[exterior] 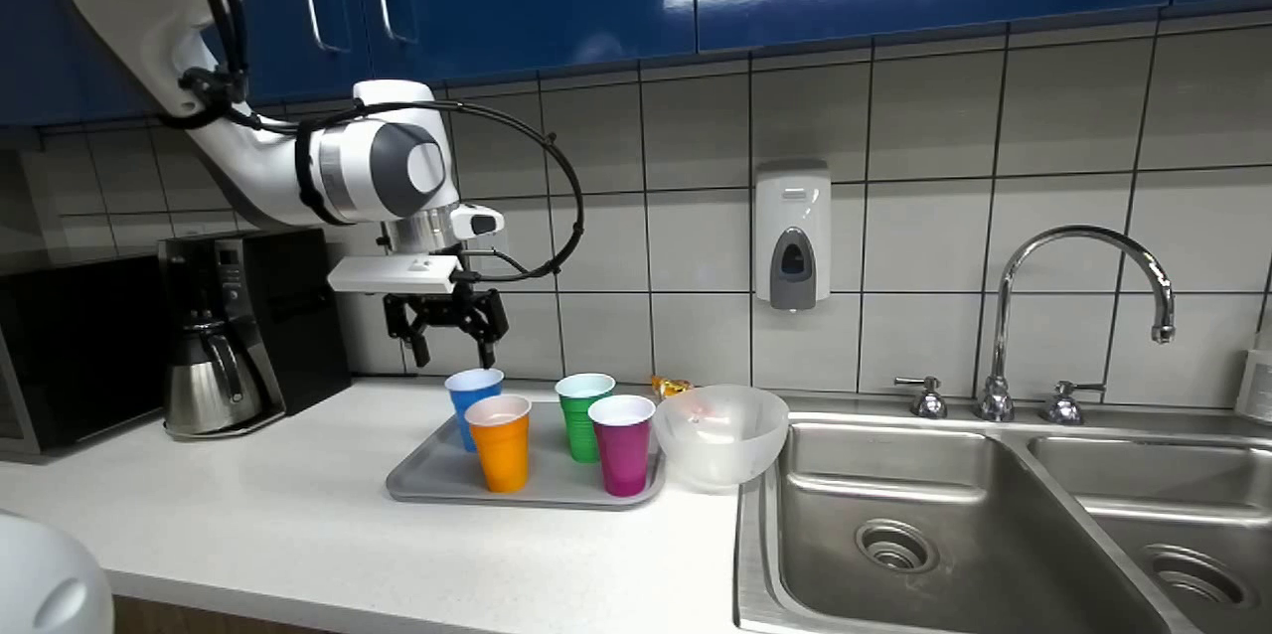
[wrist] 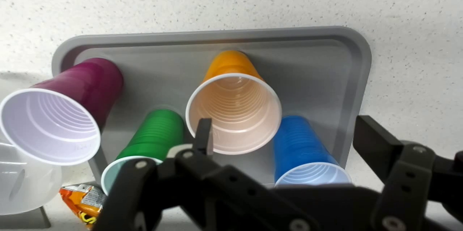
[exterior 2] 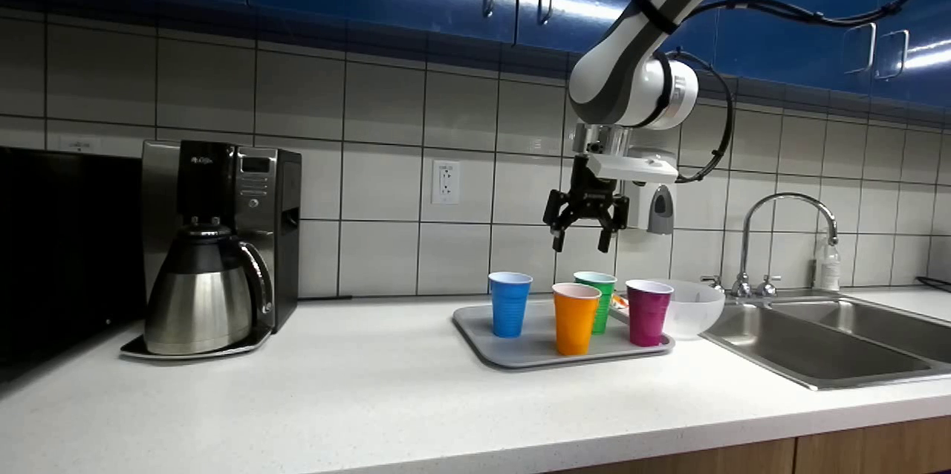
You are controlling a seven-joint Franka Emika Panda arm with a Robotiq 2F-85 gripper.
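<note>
Wrist view: end effector spread wide above a grey tray.
Upright on it stand 4: blue cup, orange cup, green cup and purple cup; the worktop lies beneath.

White streaks of glare run along the blue cupboards in both exterior views — a strip of light thrown back at me — and the top tiles beneath sit in shade. The pale counter is brightly lit; in the wrist view the gripper looks dark, slightly soft
</note>
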